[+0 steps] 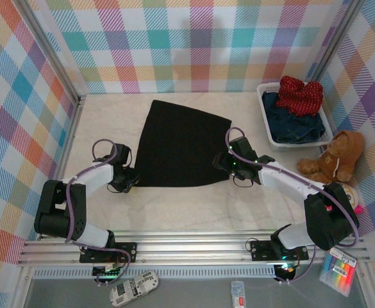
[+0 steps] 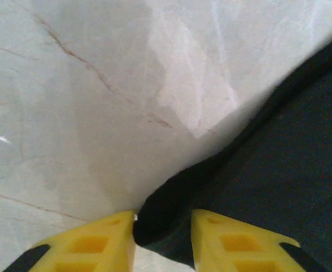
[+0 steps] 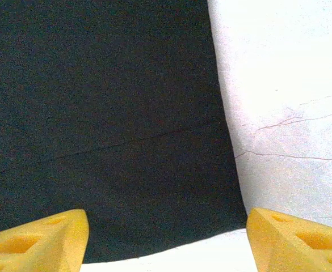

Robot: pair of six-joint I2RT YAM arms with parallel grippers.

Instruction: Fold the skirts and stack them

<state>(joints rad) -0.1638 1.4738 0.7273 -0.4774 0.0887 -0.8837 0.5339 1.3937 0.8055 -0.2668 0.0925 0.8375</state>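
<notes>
Yellow fingers (image 2: 97, 243) of the left gripper (image 2: 163, 229) are closing on the near left corner of the black skirt (image 1: 177, 144), which lies spread flat on the table (image 1: 104, 119). The right gripper (image 3: 166, 235) gapes wide over the skirt's near right corner, holding nothing. A red dotted skirt (image 1: 300, 94) lies on a denim skirt (image 1: 296, 127) in the white basket (image 1: 262, 106). Print on the marker pack (image 1: 340, 269) is too small to read.

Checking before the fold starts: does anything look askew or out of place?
Only small things. The red dotted skirt is heaped over the basket's far rim, on the denim. The black skirt lies flat, its near-left corner bunched between the left gripper's fingers.
</notes>
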